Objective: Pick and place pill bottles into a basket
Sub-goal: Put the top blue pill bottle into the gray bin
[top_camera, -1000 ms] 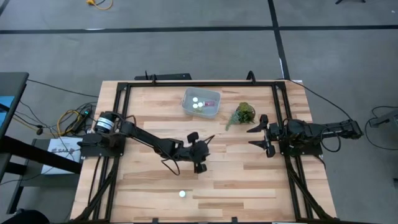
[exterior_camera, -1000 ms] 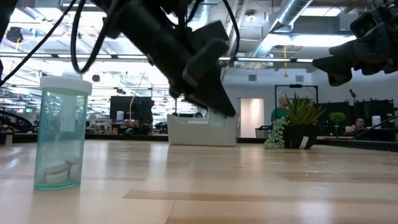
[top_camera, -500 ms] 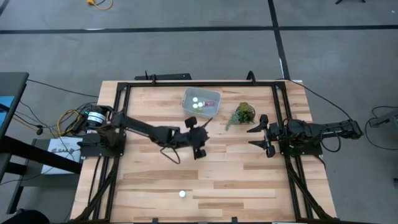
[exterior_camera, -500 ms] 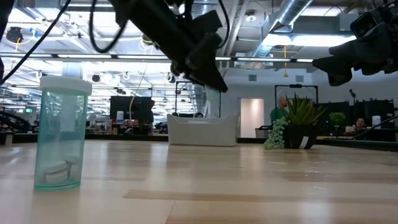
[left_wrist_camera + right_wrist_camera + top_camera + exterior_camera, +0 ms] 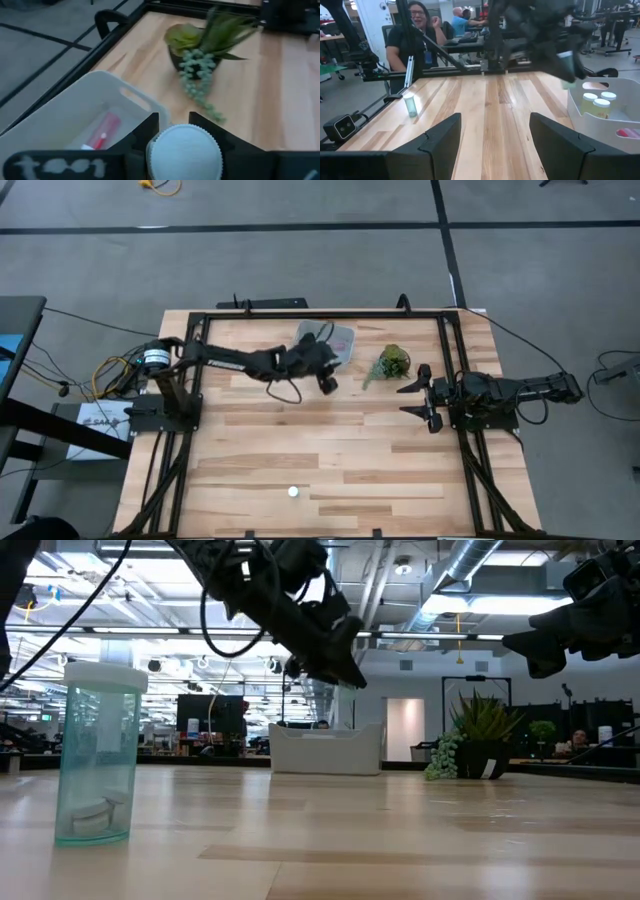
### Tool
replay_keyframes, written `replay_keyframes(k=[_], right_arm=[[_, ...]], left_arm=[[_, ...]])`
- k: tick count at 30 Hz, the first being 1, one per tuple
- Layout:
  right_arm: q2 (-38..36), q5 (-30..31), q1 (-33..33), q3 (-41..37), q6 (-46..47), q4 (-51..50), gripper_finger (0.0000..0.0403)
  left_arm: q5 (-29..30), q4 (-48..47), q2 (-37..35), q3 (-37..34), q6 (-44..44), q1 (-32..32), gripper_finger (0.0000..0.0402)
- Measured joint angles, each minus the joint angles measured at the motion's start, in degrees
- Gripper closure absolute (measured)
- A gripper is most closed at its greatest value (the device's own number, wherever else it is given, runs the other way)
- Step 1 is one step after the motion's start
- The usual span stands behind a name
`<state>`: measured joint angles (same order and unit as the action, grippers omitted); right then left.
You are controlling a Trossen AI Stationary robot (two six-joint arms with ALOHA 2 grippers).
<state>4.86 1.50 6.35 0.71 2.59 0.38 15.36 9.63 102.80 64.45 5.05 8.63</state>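
At the far middle of the table, a pill bottle (image 5: 184, 152) is clamped between the fingers of the left gripper (image 5: 322, 360) and held over the near edge of the basket (image 5: 341, 340); it is judged light, rigid and smooth-sided, best taken across the body just below the ribbed cap; bottles in the basket (image 5: 600, 102) are seen; another bottle (image 5: 97, 752) stands near; the right gripper (image 5: 418, 398) is parked at the right, spread and empty.
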Motion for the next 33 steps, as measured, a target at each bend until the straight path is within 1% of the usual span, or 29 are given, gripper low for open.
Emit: replay_keyframes(k=[3,7,10,13,19,25,33], right_arm=[[0.0,0.0,0.0,0.0,0.0,0.0,0.0172],[0.0,0.0,0.0,0.0,0.0,0.0,0.0172],[0.0,0.0,0.0,0.0,0.0,0.0,0.0172],[0.0,0.0,0.0,0.0,0.0,0.0,0.0172],[0.0,0.0,0.0,0.0,0.0,0.0,0.0172],[0.0,0.0,0.0,0.0,0.0,0.0,0.0172],[0.0,0.0,0.0,0.0,0.0,0.0,0.0172]], left_arm=[[-2.6,0.0,0.0,0.0,0.1,2.8,0.0313],[-4.6,-0.5,0.2,0.0,0.1,5.5,0.0313],[-5.1,-1.2,1.6,0.0,0.3,6.6,0.0313],[-7.1,-0.6,3.7,0.0,0.3,6.9,0.0313],[-6.7,-0.7,7.0,2.6,0.0,6.9,0.0313],[-5.5,-1.7,7.1,4.1,-2.1,7.2,0.0313],[-7.0,-3.3,7.1,4.2,-2.2,8.0,0.0313]])
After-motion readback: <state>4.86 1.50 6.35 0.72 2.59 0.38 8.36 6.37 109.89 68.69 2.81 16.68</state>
